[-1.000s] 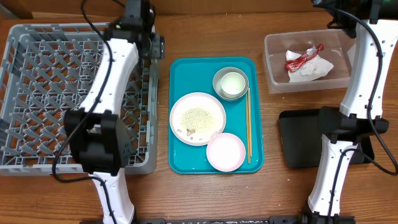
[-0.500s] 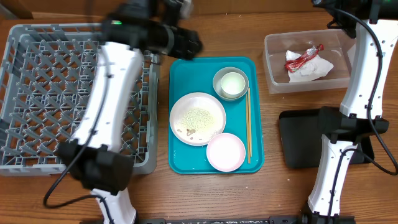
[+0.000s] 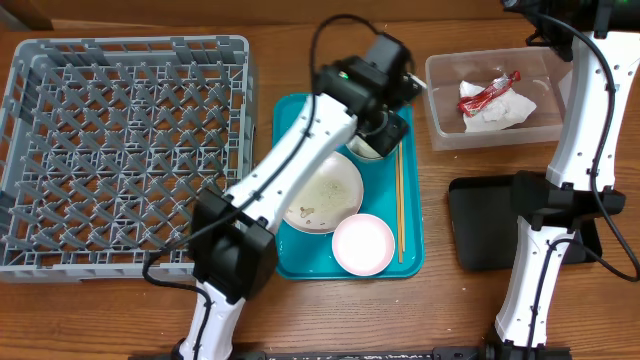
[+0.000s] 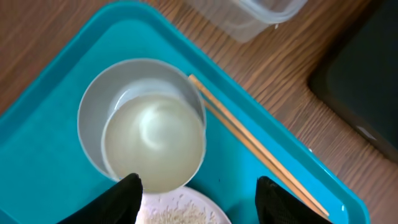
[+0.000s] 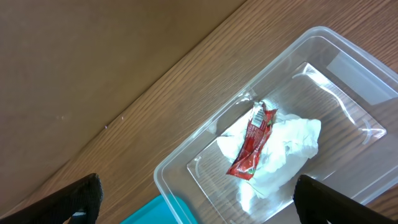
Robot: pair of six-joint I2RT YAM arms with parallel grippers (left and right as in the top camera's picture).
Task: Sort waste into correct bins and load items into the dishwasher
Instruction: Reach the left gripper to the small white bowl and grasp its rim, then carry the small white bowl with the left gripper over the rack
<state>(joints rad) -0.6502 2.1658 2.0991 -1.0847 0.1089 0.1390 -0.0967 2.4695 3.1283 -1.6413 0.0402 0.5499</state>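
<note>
1. Left gripper (image 4: pixel 199 198): jaws apart, empty, above white cup (image 4: pixel 155 146) nested in metal bowl (image 4: pixel 99 106), centre-left of wrist view;
2. Straddle the cup rim, lift vertically; clear chopsticks (image 4: pixel 255 149);
3. Right gripper (image 5: pixel 208 200): jaws wide apart, empty.

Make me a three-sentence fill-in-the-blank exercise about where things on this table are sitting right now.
1. Inside the clear rectangular plastic tub, the small red snack wrapper lies on a crumpled white paper ____.
2. The small white cup sits inside the grey metal ____.
3. The thin wooden chopsticks lie on the flat ____ serving tray.
Missing words: napkin; bowl; teal.
</note>
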